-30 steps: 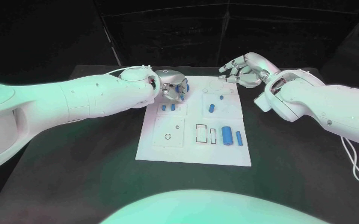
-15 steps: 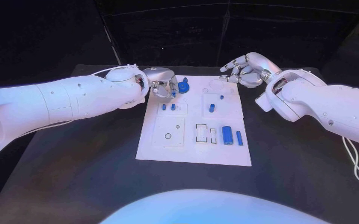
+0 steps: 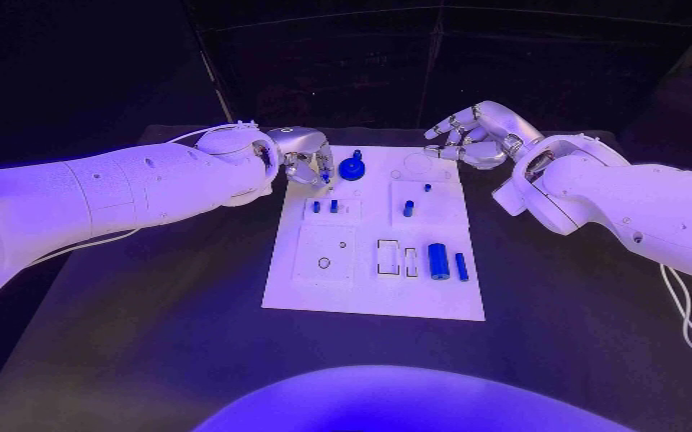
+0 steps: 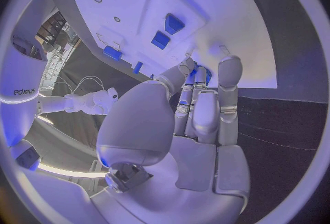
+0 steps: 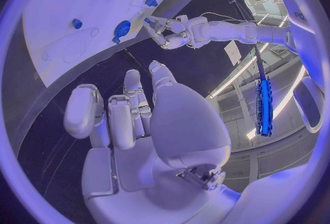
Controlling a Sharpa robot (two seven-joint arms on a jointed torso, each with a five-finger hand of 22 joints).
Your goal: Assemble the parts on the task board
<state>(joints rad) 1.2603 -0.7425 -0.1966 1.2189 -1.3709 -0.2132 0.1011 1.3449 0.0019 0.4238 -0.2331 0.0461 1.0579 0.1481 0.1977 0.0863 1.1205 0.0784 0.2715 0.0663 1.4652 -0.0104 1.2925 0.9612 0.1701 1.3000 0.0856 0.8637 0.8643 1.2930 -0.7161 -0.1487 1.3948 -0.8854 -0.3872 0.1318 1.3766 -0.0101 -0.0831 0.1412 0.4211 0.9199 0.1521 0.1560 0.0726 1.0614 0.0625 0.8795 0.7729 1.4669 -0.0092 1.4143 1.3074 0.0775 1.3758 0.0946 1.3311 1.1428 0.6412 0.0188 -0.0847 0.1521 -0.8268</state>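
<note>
Two hands work at the far end of the task board (image 3: 372, 287), and only the left hand (image 3: 306, 165) is near a part. It hovers over the board's far left corner, just beside a round blue part (image 3: 353, 167) standing there. In the left wrist view its fingers (image 4: 206, 108) lie close together and curled forward and the head view shows blue at their tips, so I judge it holds a small blue piece; whether a fingertip touches the round part I cannot tell.

Across the board, the right hand (image 3: 479, 139) hangs above the far right corner with fingers apart and empty.

Other parts are spread out: two small blue pegs (image 3: 325, 206) near the left hand, a short piece (image 3: 408, 208) mid-board, and a blue cylinder (image 3: 437, 261) with a thin bar (image 3: 462, 266) beside it toward the near right. Empty outlines sit near the cylinder.

My reading is that the round part's step is about finished. Next would come placing the small blue piece it holds, probably near the two small pegs.

Dark surface (image 3: 173, 302) lies open on both sides and in front of the board, giving each arm room. The tight spot is the far left corner, where left hand, round part and pegs crowd together near the board's edge.
</note>
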